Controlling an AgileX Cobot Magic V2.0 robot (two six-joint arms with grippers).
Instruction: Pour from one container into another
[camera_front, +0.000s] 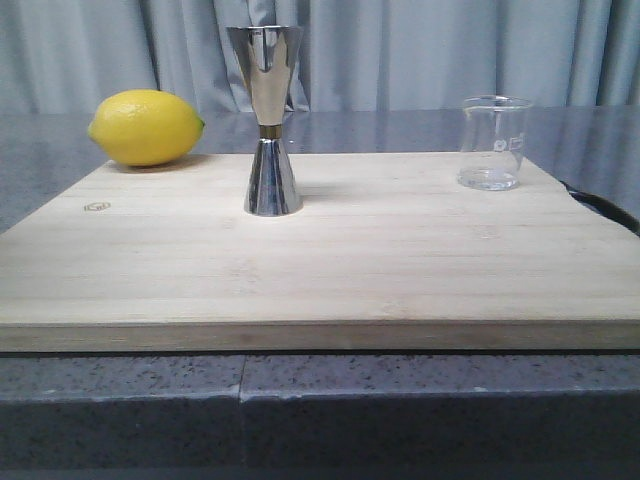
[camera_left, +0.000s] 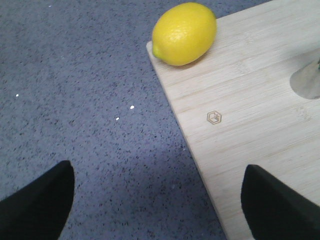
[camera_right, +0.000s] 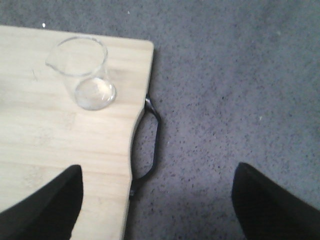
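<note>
- Since the pour has not begun, the glass beaker (camera_front: 493, 142) stands upright on the far right part of the wooden board (camera_front: 320, 270), well apart from the steel jigger (camera_front: 268, 120), which stands upright nearer the board's middle-left.
- The beaker looks thin-walled and light, so I judge it fragile and slippery; a firm but gentle hold on its straight side wall, below the flared rim and away from the pouring lip, seems the safest place.
- In the right wrist view the lip points away from the board's dark handle (camera_right: 150, 150); taking the wall on the sides flanking the lip would leave the spout free for tipping.
- Whether the beaker holds liquid is hard to tell; its bottom shows only a bright, clear sheen.
- The jigger is stiff polished metal on a narrow base, with a thin gold band at its waist, so I judge it easy to knock over and its small mouth a tight target.
- The right gripper (camera_right: 157, 200) hangs above the board's edge near the beaker, fingers spread wide and holding nothing.
- The left gripper (camera_left: 157, 195) is likewise spread apart and bare, over the board's other edge near a lemon (camera_left: 184, 33).
- Writing: faint white marks on the beaker are too small to read; a small hexagonal logo (camera_left: 214, 117) is burned into the board, with no legible words.
</note>
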